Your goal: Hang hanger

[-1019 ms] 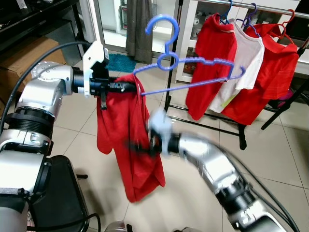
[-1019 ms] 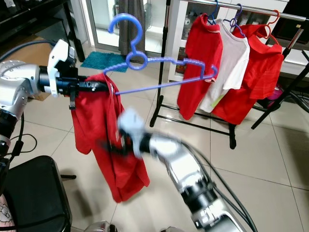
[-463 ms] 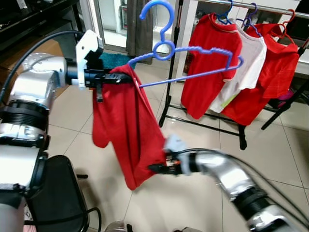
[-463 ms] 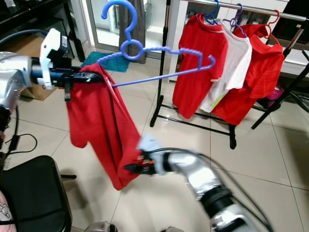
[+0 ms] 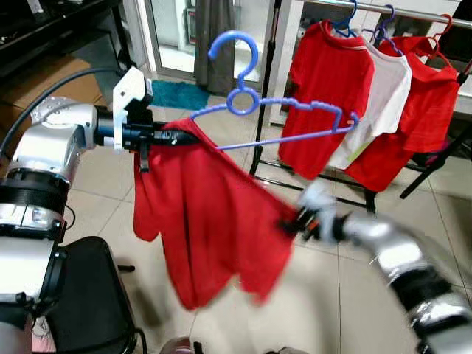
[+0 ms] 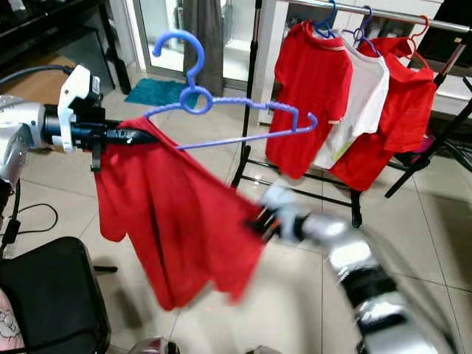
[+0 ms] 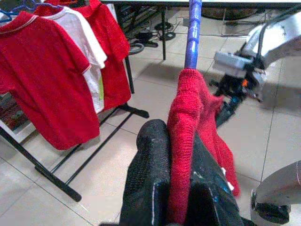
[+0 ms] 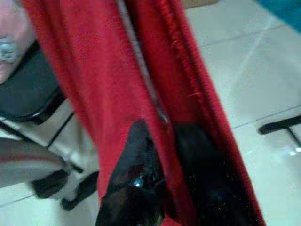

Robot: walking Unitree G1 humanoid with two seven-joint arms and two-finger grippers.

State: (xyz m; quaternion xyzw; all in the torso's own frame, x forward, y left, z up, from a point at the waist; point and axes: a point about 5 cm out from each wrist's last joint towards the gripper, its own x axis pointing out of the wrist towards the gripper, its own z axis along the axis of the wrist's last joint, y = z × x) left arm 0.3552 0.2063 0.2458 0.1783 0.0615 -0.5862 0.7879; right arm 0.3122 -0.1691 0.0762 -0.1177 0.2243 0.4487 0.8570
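The blue hanger [image 5: 276,125] is being held up in the air by the left gripper [image 5: 173,136], at the end of the arm that is stretched out on the robot's left; the fingers [image 7: 148,179] are pressed together on the shoulder of the red shirt [image 5: 214,221] where it is lying over one end of the hanger, so cloth and hanger are being pinched in one grip and the hook is being kept upward, free for hanging; the other end of the hanger is bare, with no cloth on it. The lower side of the shirt is being pinched by the right gripper [image 5: 295,221], its fingers [image 8: 136,174] closed on a fold of the red cloth, and the cloth is being drawn out toward the robot's right, probably so that it can be brought over the bare end; this arm is blurred. The clothes rack [image 5: 369,199] is standing behind, well apart from the hanger, with three shirts being carried on its rail [image 6: 413,16]; the hanging itself is judged as not yet begun.
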